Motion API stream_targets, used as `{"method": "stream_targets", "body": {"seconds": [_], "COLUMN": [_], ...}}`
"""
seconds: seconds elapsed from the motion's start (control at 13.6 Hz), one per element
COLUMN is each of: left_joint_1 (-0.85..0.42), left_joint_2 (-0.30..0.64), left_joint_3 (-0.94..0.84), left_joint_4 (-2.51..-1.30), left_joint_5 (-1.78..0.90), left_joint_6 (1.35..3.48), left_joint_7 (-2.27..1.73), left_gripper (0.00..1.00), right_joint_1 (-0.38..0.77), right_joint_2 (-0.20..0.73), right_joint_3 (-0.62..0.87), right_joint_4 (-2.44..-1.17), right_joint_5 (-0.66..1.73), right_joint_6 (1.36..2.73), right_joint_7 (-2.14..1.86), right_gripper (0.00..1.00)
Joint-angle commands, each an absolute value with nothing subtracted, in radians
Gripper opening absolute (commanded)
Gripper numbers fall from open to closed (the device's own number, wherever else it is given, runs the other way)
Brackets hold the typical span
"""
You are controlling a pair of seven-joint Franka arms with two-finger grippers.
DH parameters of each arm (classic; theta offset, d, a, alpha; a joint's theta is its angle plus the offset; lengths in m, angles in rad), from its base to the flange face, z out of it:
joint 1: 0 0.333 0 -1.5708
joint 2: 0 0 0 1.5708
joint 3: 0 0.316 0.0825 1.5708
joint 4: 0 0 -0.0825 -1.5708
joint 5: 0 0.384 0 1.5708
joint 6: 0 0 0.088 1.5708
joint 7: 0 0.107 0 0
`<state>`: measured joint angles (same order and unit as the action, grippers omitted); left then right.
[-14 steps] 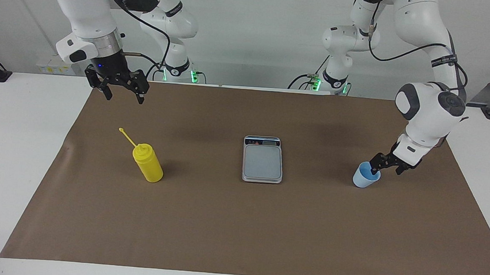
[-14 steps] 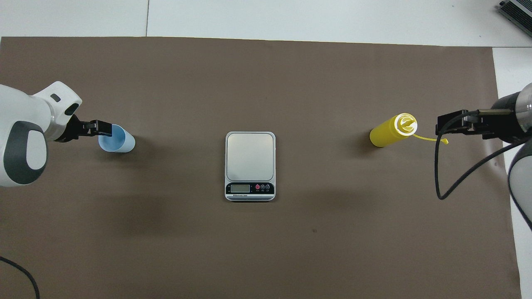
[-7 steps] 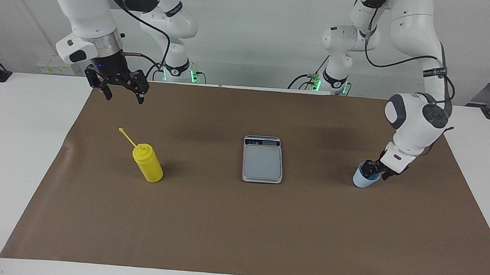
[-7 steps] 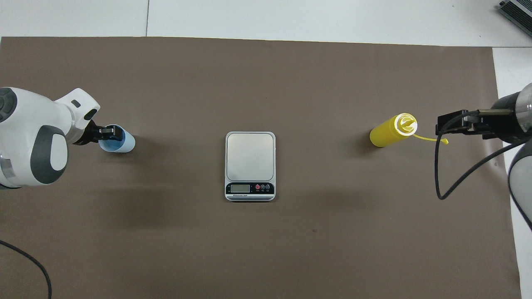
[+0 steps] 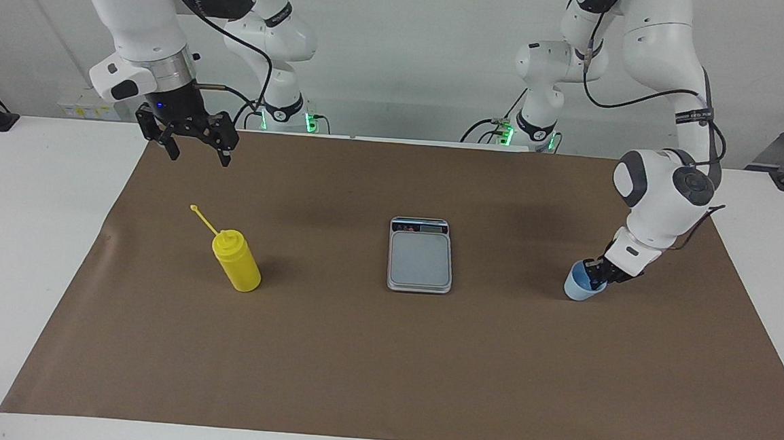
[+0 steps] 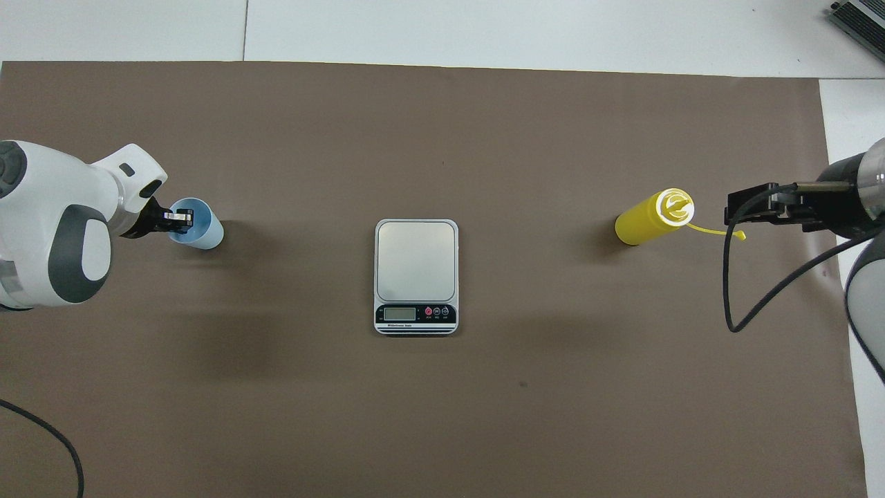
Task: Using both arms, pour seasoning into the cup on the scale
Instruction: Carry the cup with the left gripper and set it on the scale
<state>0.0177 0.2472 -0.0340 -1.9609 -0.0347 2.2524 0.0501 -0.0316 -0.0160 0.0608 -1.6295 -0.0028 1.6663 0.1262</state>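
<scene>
So the right gripper (image 5: pixel 196 147) is up in the air over the brown mat's (image 5: pixel 384 355) edge at the right arm's end of the table, fingers spread apart, holding nothing, just waiting. The scale (image 5: pixel 420 254) sits flat in the middle of the mat with its display strip on the robots' side and nothing on the plate. Level with it, well off toward the right arm's end, the yellow seasoning bottle (image 5: pixel 236 261) stands upright, cap strap sticking out toward the robots. At the left arm's end, the pale blue cup (image 5: pixel 577 286) stands on the mat, well apart from the scale. The left gripper (image 5: pixel 596 272) is down at the cup's rim, fingers pinched together on its wall, one inside and one outside.
</scene>
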Motion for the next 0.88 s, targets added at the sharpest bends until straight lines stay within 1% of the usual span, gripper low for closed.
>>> {"method": "stream_targets", "body": {"seconds": [0.0, 0.15, 0.22, 0.44, 0.59, 0.81], "left_joint_1": [0.014, 0.008, 0.006, 0.006, -0.009, -0.124], "left_joint_2": [0.258, 0.25, 0.239, 0.226, 0.224, 0.216], "left_joint_3": [-0.028, -0.035, -0.041, -0.103, -0.162, -0.167], "left_joint_4": [-1.814, -1.761, -1.753, -1.695, -1.695, -1.729], "left_joint_5": [-0.025, -0.034, -0.035, -0.035, -0.035, -0.037], "left_joint_6": [2.107, 2.05, 2.025, 1.938, 1.94, 2.0], "left_joint_7": [0.066, 0.063, 0.057, 0.008, -0.102, -0.259], "left_gripper": [0.0, 0.0, 0.0, 0.0, 0.0, 0.0], "right_joint_1": [-0.038, -0.038, -0.038, -0.038, -0.038, -0.038], "right_joint_2": [-0.012, -0.012, -0.012, -0.012, -0.012, -0.012], "right_joint_3": [0.066, 0.066, 0.066, 0.066, 0.066, 0.066], "right_joint_4": [-1.621, -1.621, -1.62, -1.621, -1.621, -1.621], "right_joint_5": [0.015, 0.015, 0.017, 0.015, 0.017, 0.015], "right_joint_6": [1.651, 1.651, 1.651, 1.651, 1.651, 1.651], "right_joint_7": [0.129, 0.129, 0.129, 0.129, 0.129, 0.129], "right_gripper": [1.0, 1.0, 1.0, 1.0, 1.0, 1.0]}}
